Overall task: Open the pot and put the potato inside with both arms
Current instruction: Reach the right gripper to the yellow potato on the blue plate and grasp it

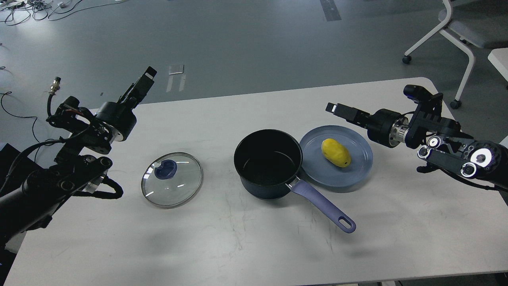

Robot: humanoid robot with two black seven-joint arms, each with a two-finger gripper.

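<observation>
The dark navy pot (268, 163) stands open at the table's middle, its inside black and bare, its periwinkle handle (323, 205) pointing to the front right. Its glass lid (172, 184) lies flat on the table to the left, knob up. The yellow potato (335, 153) lies on a flat blue-grey plate (357, 171) touching the pot's right side. My left gripper (143, 83) is raised over the table's far left edge, holding nothing. My right gripper (340, 110) hovers just above and right of the plate, holding nothing. Neither gripper's fingers can be told apart.
The white table (254, 246) has bare surface in front of the pot. Its far edge runs behind both grippers. A white chair on castors (460, 35) stands on the grey floor at the back right. Cables (27, 8) lie at the back left.
</observation>
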